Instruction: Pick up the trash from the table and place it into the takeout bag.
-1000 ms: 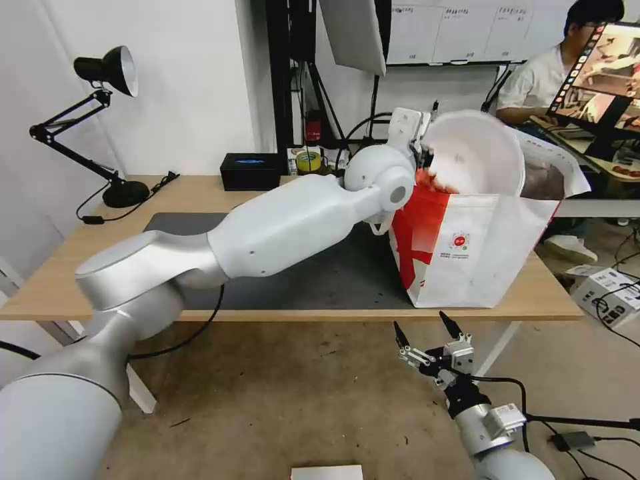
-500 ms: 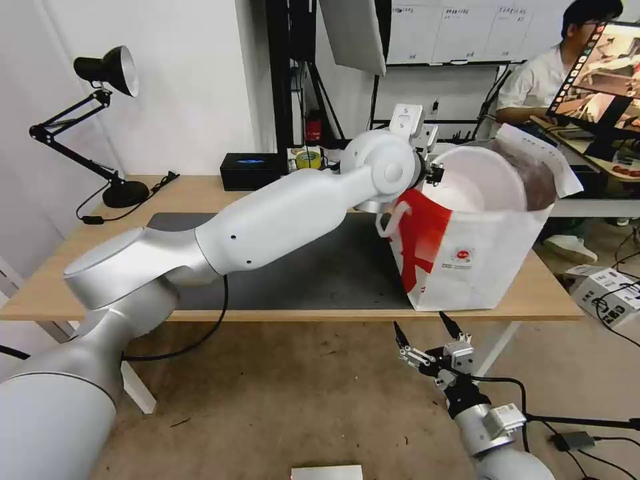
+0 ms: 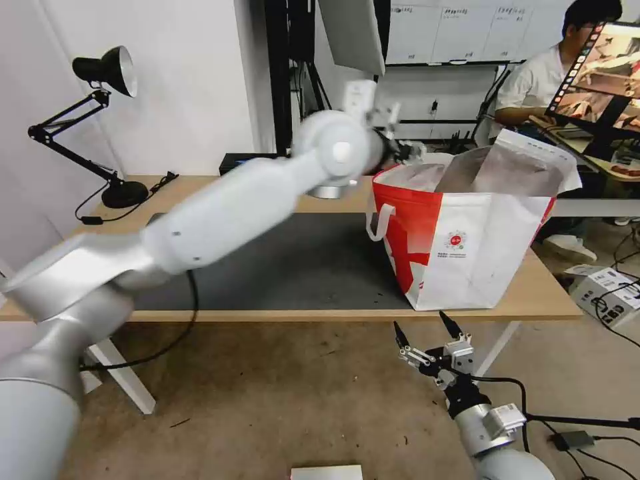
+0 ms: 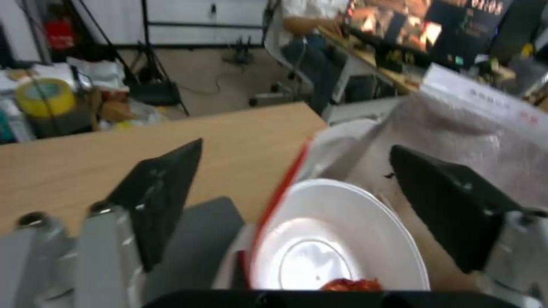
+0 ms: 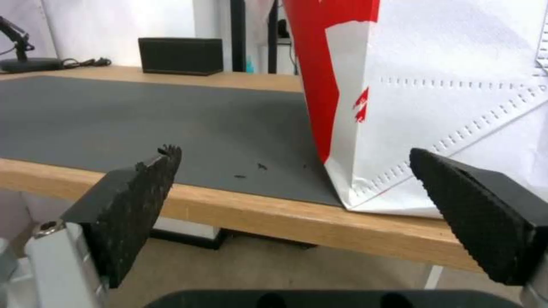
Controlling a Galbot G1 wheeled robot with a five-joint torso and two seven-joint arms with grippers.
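Note:
The takeout bag (image 3: 467, 233), white and red with a foil lining, stands open at the right end of the table (image 3: 280, 315). In the left wrist view the white bowl (image 4: 337, 244), with red scraps at its rim, lies inside the bag (image 4: 457, 128). My left gripper (image 4: 297, 149) hangs open and empty above it. From the head view that gripper (image 3: 400, 148) hovers just past the bag's back-left rim. My right gripper (image 3: 427, 331) stands open below the table's front edge, facing the bag's (image 5: 428, 85) lower corner, with nothing between its fingers (image 5: 143, 188).
A dark grey mat (image 3: 300, 260) covers the table's middle. A black desk lamp (image 3: 107, 67) stands at the back left, a black box (image 5: 180, 55) along the far edge. A yellow tape roll (image 4: 44, 96) sits behind the table. Cables and a carton (image 3: 610, 297) lie on the floor at right.
My left gripper has let go of the bowl, which has dropped inside the bag. The left arm has swung up and back to the left. The bag's mouth has settled upright.

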